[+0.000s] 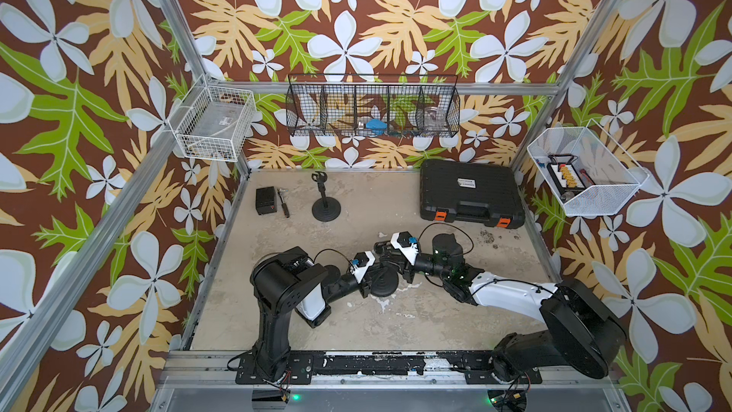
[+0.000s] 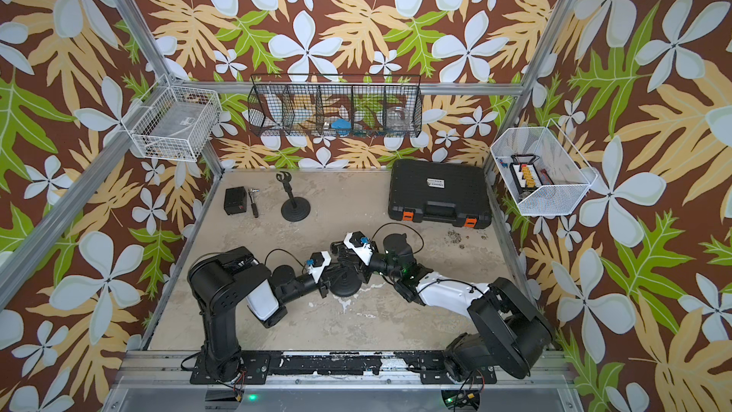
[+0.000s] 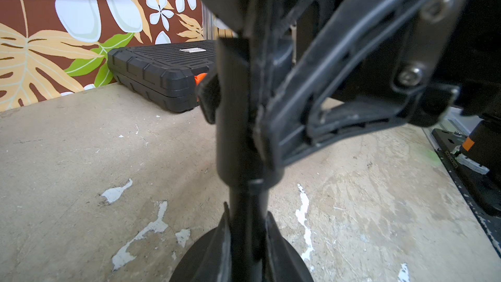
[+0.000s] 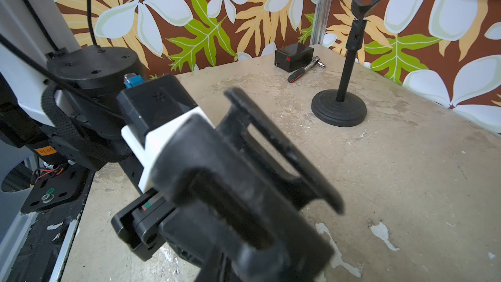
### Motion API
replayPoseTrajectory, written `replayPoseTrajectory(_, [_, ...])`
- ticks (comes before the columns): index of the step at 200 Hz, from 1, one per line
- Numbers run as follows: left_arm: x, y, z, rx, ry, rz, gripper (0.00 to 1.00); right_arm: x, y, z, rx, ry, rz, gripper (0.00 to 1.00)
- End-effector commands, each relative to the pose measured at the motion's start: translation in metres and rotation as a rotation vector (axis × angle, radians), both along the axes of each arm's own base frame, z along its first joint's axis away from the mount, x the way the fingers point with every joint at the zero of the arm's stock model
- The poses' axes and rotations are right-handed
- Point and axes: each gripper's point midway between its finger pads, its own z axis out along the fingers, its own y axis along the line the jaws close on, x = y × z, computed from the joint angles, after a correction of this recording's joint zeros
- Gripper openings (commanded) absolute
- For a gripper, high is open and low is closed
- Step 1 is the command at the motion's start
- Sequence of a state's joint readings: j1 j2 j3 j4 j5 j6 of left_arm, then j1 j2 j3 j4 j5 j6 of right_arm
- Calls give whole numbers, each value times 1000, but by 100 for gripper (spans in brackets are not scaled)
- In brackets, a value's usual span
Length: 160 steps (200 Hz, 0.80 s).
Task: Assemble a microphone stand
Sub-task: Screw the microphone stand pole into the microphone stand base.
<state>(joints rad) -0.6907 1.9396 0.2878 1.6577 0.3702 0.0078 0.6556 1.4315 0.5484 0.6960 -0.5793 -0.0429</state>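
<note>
We see brown wallpaper (image 1: 356, 13) of white flowers and green and tan leaves on every wall, aluminium frame posts (image 1: 179, 21) at the corners, wire baskets (image 1: 214, 124) hung up high, and a scuffed beige tabletop (image 1: 396, 323) flecked white.

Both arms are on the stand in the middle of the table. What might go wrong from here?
1. The left gripper and right gripper both have their jaws shut on the same pole, close together. Any mismatch in their motion may tilt it, lift the base or knock the arms together.
2. The arms crowd the grip area in both top views and the wrist views are blurred up close, so a misalignment would be hard to spot.
</note>
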Motion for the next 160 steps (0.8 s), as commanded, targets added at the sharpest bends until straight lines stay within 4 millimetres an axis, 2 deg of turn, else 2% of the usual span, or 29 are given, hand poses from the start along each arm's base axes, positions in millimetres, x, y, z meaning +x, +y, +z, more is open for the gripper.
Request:
replayPoseTrajectory(1, [-8, -5, 45, -131, -151, -50, 9, -3, 3, 5, 35, -9, 18, 7])
replayPoseTrajectory(15, [-5, -5, 45, -138, -142, -41, 12, 1, -1, 3, 40, -2, -23, 0])
replayPoseTrajectory(57, [-5, -2, 52, -156, -142, -30, 35, 12, -15, -4, 26, -8, -237, 0])
replayPoseTrajectory(81, [-6, 1, 60, -165, -162, -17, 41, 12, -24, -9, 56, 29, -359, 0])
replayPoseTrajectory(129, [-4, -1, 64, -180, -162, -16, 44, 10, -23, -25, 3, 66, -505, 0])
replayPoseTrajectory(160, [-1, -2, 64, -181, -167, -12, 41, 9, -15, -28, -44, 54, -532, 0])
